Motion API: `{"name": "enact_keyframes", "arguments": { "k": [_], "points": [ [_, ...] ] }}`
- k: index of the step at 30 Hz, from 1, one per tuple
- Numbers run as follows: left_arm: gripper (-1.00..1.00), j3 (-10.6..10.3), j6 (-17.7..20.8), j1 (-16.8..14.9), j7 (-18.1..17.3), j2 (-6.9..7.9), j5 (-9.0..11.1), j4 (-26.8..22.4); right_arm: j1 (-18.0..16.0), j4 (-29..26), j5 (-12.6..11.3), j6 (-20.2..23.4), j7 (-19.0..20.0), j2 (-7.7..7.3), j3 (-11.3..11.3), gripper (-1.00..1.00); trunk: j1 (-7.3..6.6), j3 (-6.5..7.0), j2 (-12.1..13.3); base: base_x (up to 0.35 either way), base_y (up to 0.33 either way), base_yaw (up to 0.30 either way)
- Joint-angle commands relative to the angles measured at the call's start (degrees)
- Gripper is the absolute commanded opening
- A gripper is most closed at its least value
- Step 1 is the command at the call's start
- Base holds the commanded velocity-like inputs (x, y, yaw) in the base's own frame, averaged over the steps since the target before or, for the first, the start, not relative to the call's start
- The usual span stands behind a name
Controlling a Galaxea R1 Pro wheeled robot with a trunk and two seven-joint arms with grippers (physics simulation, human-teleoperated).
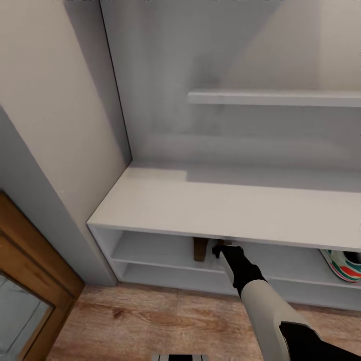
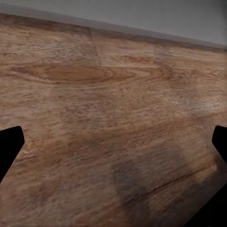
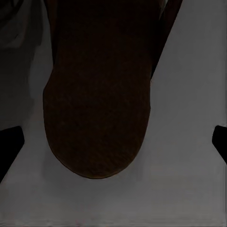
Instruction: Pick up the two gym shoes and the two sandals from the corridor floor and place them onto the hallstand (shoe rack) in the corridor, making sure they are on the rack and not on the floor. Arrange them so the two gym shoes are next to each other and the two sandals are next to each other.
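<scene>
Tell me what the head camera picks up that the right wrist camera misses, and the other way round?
Head view alone: the left part of the hallstand with its flat top and upper shelf, a gym shoe at the far right of the upper low shelf, the wood-plank floor, and the right arm reaching under the top.

Right wrist view alone: the dark rounded end of a sandal close up, with the two fingers spread wide at either side.

Both: a brown sandal on the pale shelf.

No text, label, brand or number can be read, perhaps because the gym shoe (image 1: pixel 345 266) is partly hidden.
</scene>
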Motion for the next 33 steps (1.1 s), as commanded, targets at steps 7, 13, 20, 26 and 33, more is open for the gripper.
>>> {"name": "enact_keyframes", "arguments": {
  "k": [7, 13, 20, 26, 33],
  "points": [
    [1.00, 0.07, -0.21, -0.03, -0.28, 0.00, 0.22, 0.07, -0.02, -0.09, 0.59, 0.33, 0.14, 0.08, -0.33, 1.00, -0.03, -0.05, -0.02, -0.258, 0.000, 0.000],
    [1.00, 0.08, -0.21, -0.03, -0.28, 0.00, 0.24, 0.07, -0.02, -0.09, 0.59, 0.34, 0.14, 0.08, -0.31, 1.00, -0.03, -0.05, -0.02, -0.322, 0.000, 0.000],
    [1.00, 0.08, -0.21, -0.03, -0.28, 0.00, 0.20, 0.07, -0.02, -0.08, 0.59, 0.31, 0.14, 0.08, -0.29, 1.00, -0.03, -0.05, -0.02, -0.336, 0.000, 0.000],
    [1.00, 0.09, -0.21, -0.03, -0.28, 0.00, 0.24, 0.07, -0.02, -0.02, 0.59, 0.31, 0.14, 0.08, -0.29, 1.00, -0.03, -0.05, -0.02, -0.337, 0.000, 0.000],
    [1.00, 0.17, -0.26, -0.03, -0.28, 0.00, 0.27, 0.07, 0.01, 0.03, 0.65, 0.27, 0.14, 0.08, -0.29, 1.00, -0.03, -0.05, -0.02, -0.337, 0.000, 0.000]
  ]
}}
